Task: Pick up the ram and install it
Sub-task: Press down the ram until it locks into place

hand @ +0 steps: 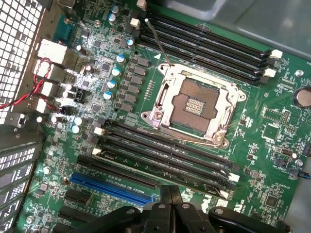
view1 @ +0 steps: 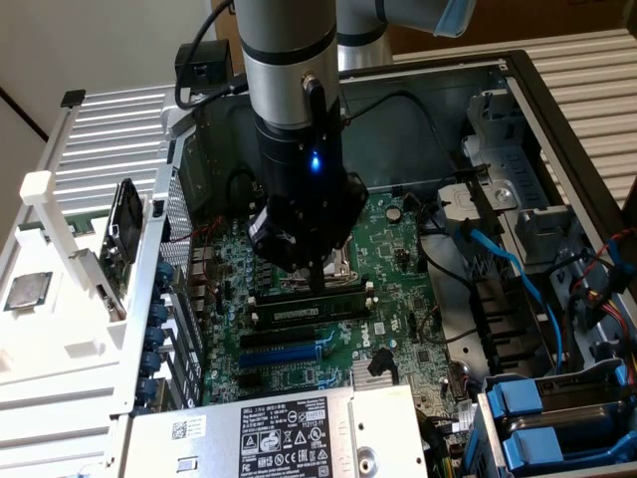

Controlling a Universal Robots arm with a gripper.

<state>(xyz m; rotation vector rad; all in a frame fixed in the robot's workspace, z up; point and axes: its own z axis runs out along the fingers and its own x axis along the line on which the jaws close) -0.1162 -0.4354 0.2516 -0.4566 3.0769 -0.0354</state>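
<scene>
Setting: an open computer case (view1: 557,90) lying on its side, motherboard (view1: 398,254) facing up.
Arm: reaches down into the case, over the middle of the board.
Gripper (view1: 317,284): the jaws are clenched together, tips pressing down right at the ram; nothing is grasped between them.
Ram (view1: 304,311): a green stick with a white label, lying along one of the black memory slots (hand: 165,145) just beside the CPU socket (hand: 197,104), with the blue slot (view1: 284,354) on its other side.
Seating: in the wrist view the ram (hand: 160,167) sits low and level in its slot, though I cannot tell whether the end clips have latched.
Done: pickup and placement into the slot look finished.
Left: judging by the closed tips on its top edge, the work stands at pressing it fully home.
</scene>
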